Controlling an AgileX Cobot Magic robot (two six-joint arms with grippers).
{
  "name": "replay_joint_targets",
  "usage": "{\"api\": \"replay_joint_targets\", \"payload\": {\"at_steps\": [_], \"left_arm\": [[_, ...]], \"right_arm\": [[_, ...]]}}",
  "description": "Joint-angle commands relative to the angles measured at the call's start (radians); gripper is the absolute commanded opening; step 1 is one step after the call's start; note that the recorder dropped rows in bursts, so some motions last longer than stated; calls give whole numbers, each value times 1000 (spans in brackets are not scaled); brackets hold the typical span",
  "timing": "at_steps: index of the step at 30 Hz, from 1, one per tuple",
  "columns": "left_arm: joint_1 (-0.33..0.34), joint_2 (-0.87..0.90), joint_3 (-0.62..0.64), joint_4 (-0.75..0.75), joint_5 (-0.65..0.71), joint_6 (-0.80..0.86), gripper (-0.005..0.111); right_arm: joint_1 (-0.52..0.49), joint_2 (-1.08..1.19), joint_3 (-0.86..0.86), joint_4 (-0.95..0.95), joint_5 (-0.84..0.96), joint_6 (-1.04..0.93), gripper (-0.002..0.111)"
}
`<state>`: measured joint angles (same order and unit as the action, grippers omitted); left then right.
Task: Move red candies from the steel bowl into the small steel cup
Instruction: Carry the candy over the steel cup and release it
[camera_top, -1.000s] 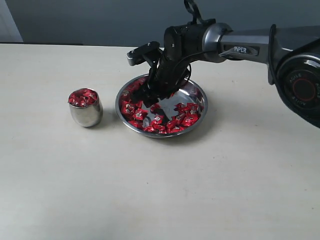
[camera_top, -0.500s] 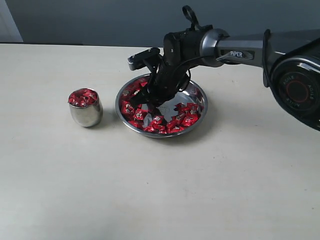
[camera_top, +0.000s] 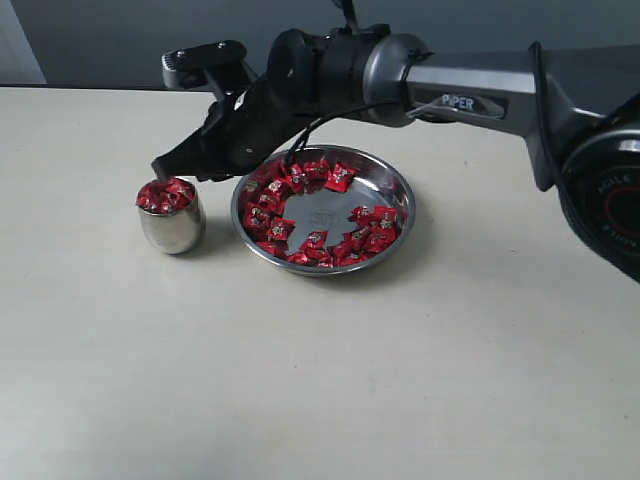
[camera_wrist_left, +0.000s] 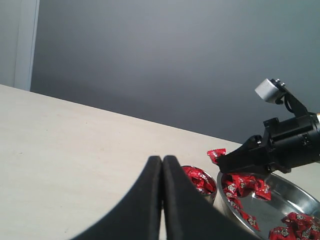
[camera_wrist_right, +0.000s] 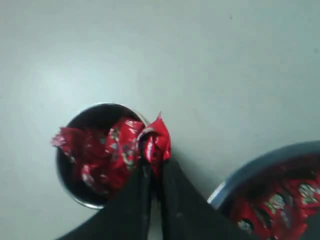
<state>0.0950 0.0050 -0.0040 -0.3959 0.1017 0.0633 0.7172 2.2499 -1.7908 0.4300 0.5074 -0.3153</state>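
Observation:
The small steel cup (camera_top: 172, 228) stands left of the steel bowl (camera_top: 396, 190) and is heaped with red candies (camera_top: 166, 194). More red candies (camera_top: 280, 228) lie in the bowl, mostly along its left and front. My right gripper (camera_top: 160, 171) reaches across and hovers just over the cup's rim. In the right wrist view it (camera_wrist_right: 154, 167) is shut on one red candy (camera_wrist_right: 158, 141) beside the filled cup (camera_wrist_right: 64, 172). My left gripper (camera_wrist_left: 162, 160) is shut on nothing, high over the table, looking toward the cup (camera_wrist_left: 201, 181).
The right arm (camera_top: 450, 85) spans over the back of the bowl. The beige table (camera_top: 300, 380) extends wide in front. A dark wall (camera_top: 150, 40) runs behind the table's far edge.
My right gripper shut on a candy in the bowl, lifted, and swung left to above the cup. The bowl's middle is now uncovered.

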Motion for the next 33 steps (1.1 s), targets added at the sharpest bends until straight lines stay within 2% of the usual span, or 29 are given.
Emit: {"api": "replay_joint_targets", "payload": {"at_steps": [1,7,11,14,22,28,33], "left_arm": [[1,-5,4,-10,-4,-1,0],[1,-5,4,-10,-4,-1,0],[1,-5,4,-10,-4,-1,0],[1,-5,4,-10,-4,-1,0],[1,-5,4,-10,-4,-1,0],[1,-5,4,-10,-4,-1,0],[1,-5,4,-10,-4,-1,0]], "right_arm": [[45,-9,0,3,-85,-28,2],[53,-9,0,3,-76,-43,2],[53,-7,0,5,-47,-58,20],[53,-7,0,9,-47,-58,26],[51,-9,0,-15,-53,-58,26],[4,-31,0,-20,-31,-18,26],[-57,-42,0,-59,59,5,26]]}}
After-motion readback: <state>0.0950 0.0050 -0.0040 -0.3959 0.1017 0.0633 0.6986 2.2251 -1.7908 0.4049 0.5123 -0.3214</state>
